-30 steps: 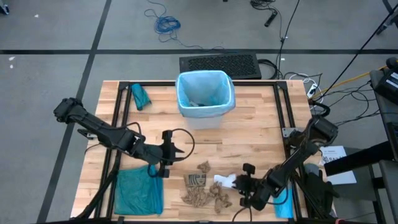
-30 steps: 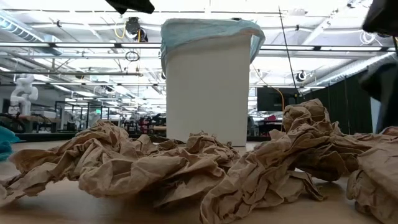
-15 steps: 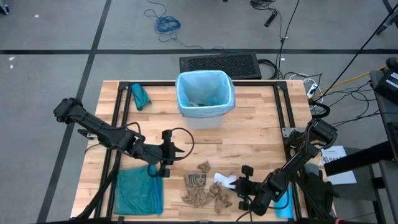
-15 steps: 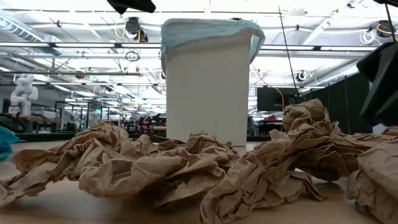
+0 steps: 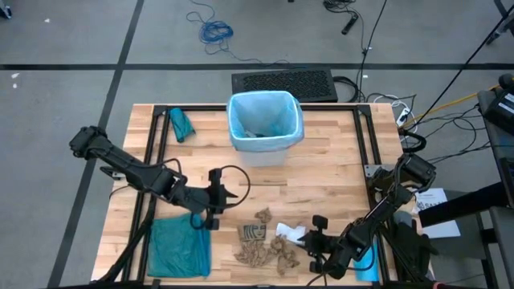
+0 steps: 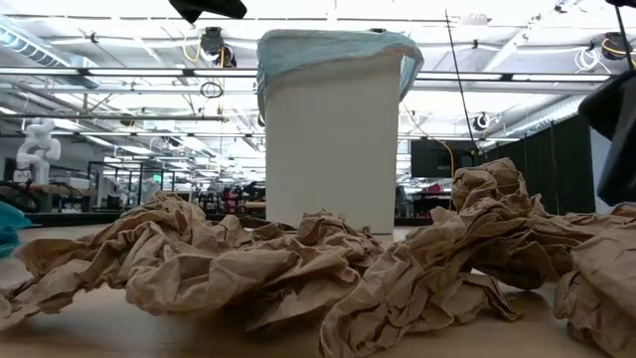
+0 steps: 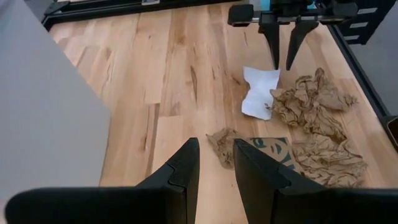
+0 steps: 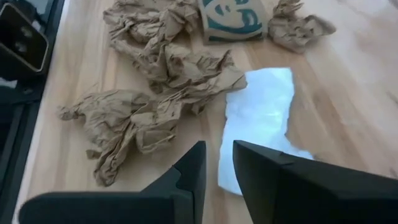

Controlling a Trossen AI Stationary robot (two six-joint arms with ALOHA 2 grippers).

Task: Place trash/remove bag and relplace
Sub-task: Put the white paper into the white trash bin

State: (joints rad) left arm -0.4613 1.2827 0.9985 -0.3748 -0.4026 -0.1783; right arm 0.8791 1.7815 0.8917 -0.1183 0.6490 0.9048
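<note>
The trash lies near the table's front edge. It is a heap of crumpled brown paper [image 5: 261, 247] with a whitish wrapper [image 5: 289, 233] flat on the wood at its right. My right gripper [image 8: 219, 163] slants down just over the wrapper's [image 8: 258, 118] right end. Its fingers stand a narrow gap apart with nothing between them, and I cannot tell whether they touch the wrapper. My left gripper [image 7: 214, 171] waits left of the heap, above the table, also narrowly open and empty. The pale blue bag [image 5: 265, 112] lines the white bin [image 6: 333, 139] at the far middle.
A teal-green bag [image 5: 178, 249] lies flat at the near left and a rolled teal one [image 5: 181, 124] at the far left. A small blue packet [image 5: 368, 261] sits under the right arm. Black rails [image 5: 157, 144] frame the table. Bare wood lies between bin and heap.
</note>
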